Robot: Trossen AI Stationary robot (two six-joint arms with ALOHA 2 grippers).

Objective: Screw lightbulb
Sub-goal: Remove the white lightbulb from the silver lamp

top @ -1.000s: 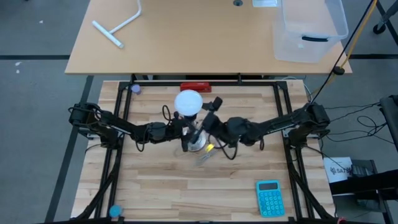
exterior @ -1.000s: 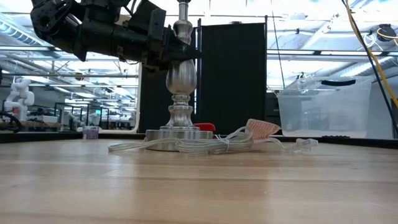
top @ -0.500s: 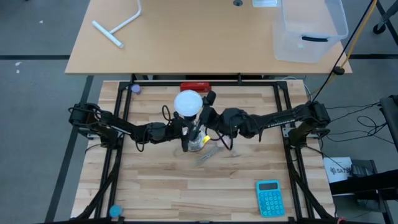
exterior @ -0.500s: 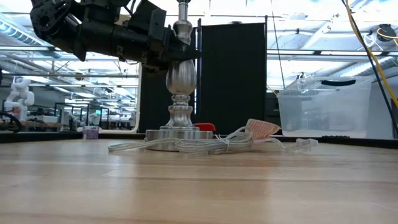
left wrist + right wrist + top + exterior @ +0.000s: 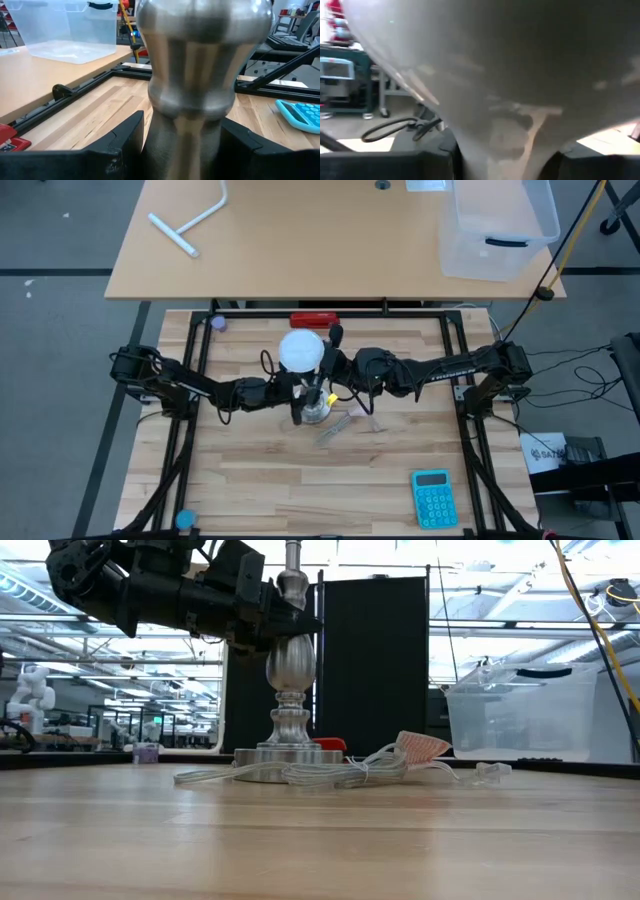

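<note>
Lightbulb first: the white mushroom-shaped lightbulb with the round domed head (image 5: 301, 350) is sitting right on top of the upright silver turned-metal lamp stand (image 5: 291, 680), near the middle of the light wooden slatted table (image 5: 260, 480), dome up and narrow neck pointing straight down into the stand, so its long axis is vertical and lined up with the stand's own axis as far as can be judged from above. That shared vertical line is what the next twist hangs on, probably. The right gripper (image 5: 335, 362) is reached in from the bulb's right side and is closed around the tapering neck just under the dome; in the right wrist view the white taper (image 5: 510, 125) is seen pinched between the two dark fingers. The left gripper (image 5: 292, 388) is brought in from the opposite side, lower down, and is clamped on the stand's bulging stem, which fills the left wrist view between its fingers. So the right arm is the one nearer the bulb, and the stand is braced by the left. A clear tangled power cord (image 5: 330, 774) is lying on the table around the stand's round foot, well below both grips. Whether the threads are seated can't be told, since the joint is hidden.
</note>
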